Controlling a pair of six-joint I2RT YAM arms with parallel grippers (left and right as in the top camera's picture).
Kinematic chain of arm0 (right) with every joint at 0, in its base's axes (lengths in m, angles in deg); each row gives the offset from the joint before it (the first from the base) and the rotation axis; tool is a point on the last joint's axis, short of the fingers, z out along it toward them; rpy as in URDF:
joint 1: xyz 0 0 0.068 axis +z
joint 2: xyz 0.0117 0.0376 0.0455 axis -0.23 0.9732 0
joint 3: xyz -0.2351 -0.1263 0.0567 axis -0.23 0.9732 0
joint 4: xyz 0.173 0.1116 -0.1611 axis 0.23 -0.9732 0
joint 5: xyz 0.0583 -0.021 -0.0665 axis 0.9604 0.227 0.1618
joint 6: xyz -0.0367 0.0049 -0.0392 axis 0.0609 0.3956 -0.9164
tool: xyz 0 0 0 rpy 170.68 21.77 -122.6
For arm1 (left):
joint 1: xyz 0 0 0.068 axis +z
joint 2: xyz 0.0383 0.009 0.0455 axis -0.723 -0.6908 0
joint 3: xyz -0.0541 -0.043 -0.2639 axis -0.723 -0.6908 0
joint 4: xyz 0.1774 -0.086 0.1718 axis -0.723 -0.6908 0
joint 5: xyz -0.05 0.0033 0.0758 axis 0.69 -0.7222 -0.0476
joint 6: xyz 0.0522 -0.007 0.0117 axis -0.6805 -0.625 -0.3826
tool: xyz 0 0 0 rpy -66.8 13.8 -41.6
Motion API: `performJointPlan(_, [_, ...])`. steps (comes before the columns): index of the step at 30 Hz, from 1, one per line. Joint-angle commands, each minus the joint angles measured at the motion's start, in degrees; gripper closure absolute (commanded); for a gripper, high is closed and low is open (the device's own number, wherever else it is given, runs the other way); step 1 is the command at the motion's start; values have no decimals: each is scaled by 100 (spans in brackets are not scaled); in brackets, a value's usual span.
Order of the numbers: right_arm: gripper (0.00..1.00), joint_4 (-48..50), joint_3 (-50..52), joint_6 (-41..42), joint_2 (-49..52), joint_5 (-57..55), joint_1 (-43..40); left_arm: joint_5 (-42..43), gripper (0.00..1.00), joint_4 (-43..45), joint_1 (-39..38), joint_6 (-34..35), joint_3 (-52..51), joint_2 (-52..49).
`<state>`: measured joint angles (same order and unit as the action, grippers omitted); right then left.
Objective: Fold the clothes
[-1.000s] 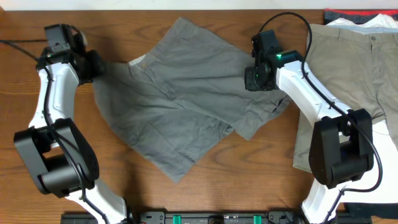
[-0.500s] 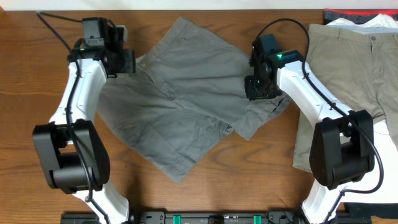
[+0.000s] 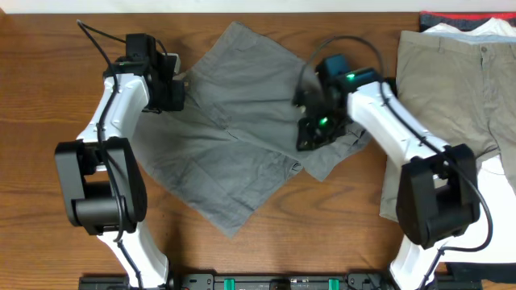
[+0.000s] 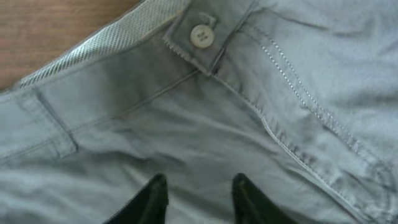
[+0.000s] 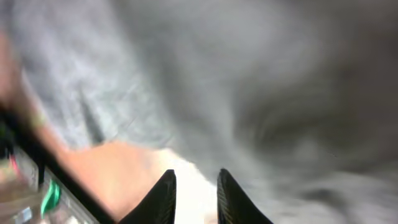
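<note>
Folding is barely underway: the grey shorts [image 3: 242, 121] lie wrinkled on the table [image 3: 40, 161]. The left gripper [image 4: 199, 190] hovers part-open and empty over their waistband [image 4: 93, 43]. The right gripper [image 3: 310, 133] is blurred, so its grip is untellable. The khaki trousers [image 3: 451, 80] wait unfolded.

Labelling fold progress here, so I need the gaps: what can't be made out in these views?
- Right tool: the right wrist view is blurred, so whether it grips the grey shorts is unclear. In the overhead view its own arm hides the tips.
- Red-black garment: cut by the overhead right edge and partly covered by the white garment.
- Khaki trousers: lower part behind the right arm.
</note>
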<state>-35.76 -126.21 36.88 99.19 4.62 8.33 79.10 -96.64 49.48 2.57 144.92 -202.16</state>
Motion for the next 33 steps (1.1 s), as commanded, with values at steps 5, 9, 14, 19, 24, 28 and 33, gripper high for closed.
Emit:
performJointPlan(5, [81,170,37,-638,-162,-1054,1270,-13,41,-525,83,380,48,1167])
performJointPlan(9, [85,745,243,-354,-9,-1923,1692,-17,34,-907,83,400,48,1860])
performJointPlan(14, [87,1593,614,-79,420,-1956,1788,-15,32,-1261,83,509,48,2627])
performJointPlan(19, [90,1589,629,278,879,-1947,1759,-33,27,-1425,83,509,48,3174])
performJointPlan(24, [94,737,741,531,1016,-1934,1843,-33,26,-1386,83,527,48,3497])
performJointPlan(28, [95,-129,898,1054,1014,-2177,1980,-33,25,-1370,83,527,48,3541])
performJointPlan(33, [96,-981,929,1545,997,-2575,2286,-33,24,-1370,83,527,48,3534])
